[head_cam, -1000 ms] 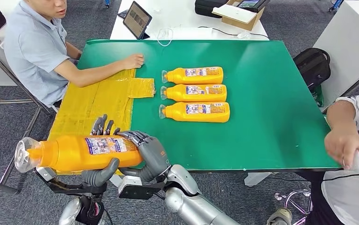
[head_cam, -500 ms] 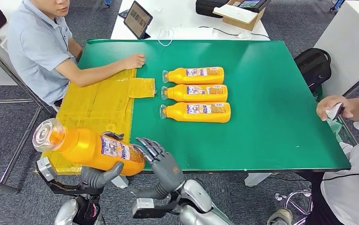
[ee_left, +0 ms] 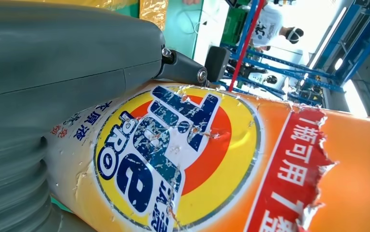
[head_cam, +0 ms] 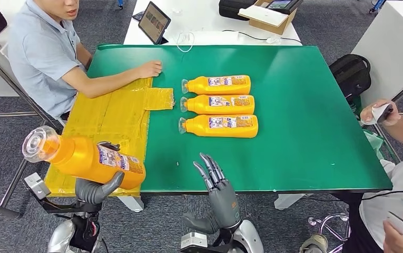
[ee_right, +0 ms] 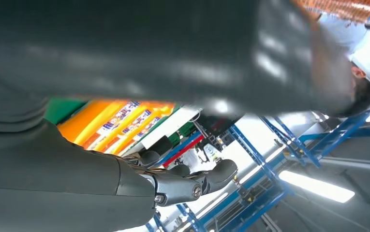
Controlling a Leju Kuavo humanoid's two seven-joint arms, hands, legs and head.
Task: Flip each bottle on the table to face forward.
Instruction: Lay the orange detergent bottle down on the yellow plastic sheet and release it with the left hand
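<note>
The left hand (head_cam: 98, 190) grips one orange bottle (head_cam: 83, 158) above the table's near-left corner, over the yellow sheet (head_cam: 109, 113), cap tilted up and away to the left, while the right hand (head_cam: 221, 195) hangs empty, fingers spread, just off the green table (head_cam: 304, 132) edge. To finish this well, I'd say lower it level, label up, cap left, in line below the row. Count four bottles: one held, three lying (head_cam: 218, 105) side by side.

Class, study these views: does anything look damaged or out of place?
Yes. The label on the orange bottle that the left hand holds is torn and flaking. That bottle sits tilted off the table's near corner, while three bottles lie in a neat row on the green table.
</note>
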